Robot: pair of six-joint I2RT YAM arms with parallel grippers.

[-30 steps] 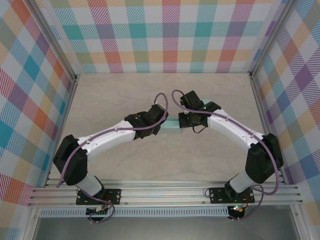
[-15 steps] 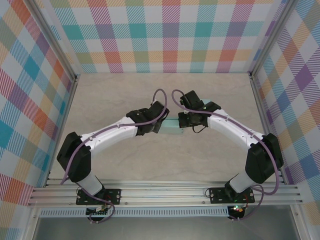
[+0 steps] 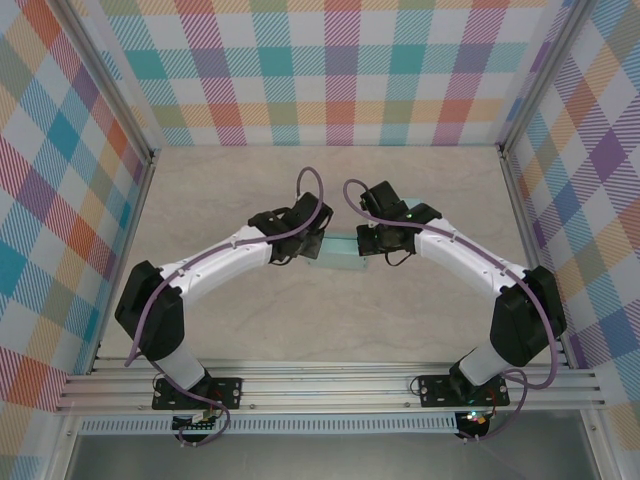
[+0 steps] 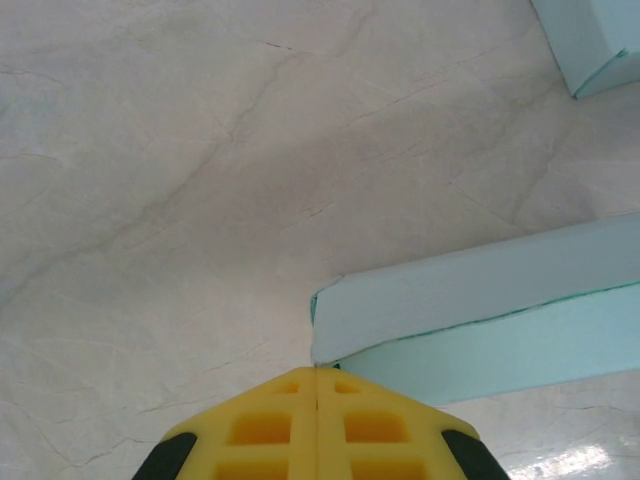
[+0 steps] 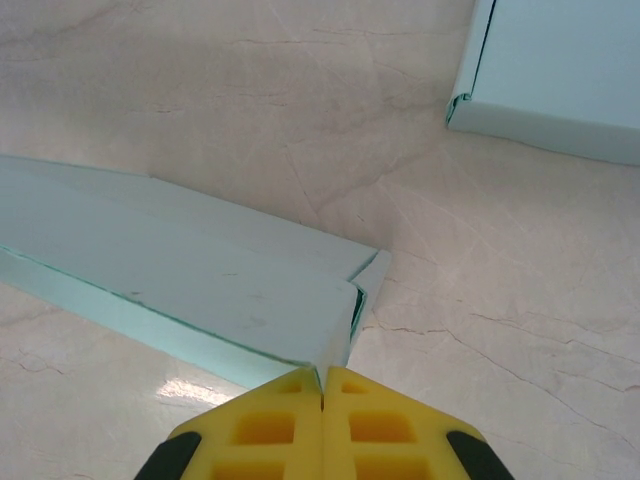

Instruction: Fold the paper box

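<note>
Wrist views add a second box (image 5: 560,80) upper right; elbows out, left hand (image 4: 317,372) and right hand (image 5: 322,374) pinched together at paper box (image 4: 480,300) ends

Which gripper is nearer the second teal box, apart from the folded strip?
Right. The right gripper is at the strip end facing the second teal box; the left gripper is at the far end.

No text, label, brand or number can be read on the paper box (image 4: 470,300) or elsewhere.
</note>
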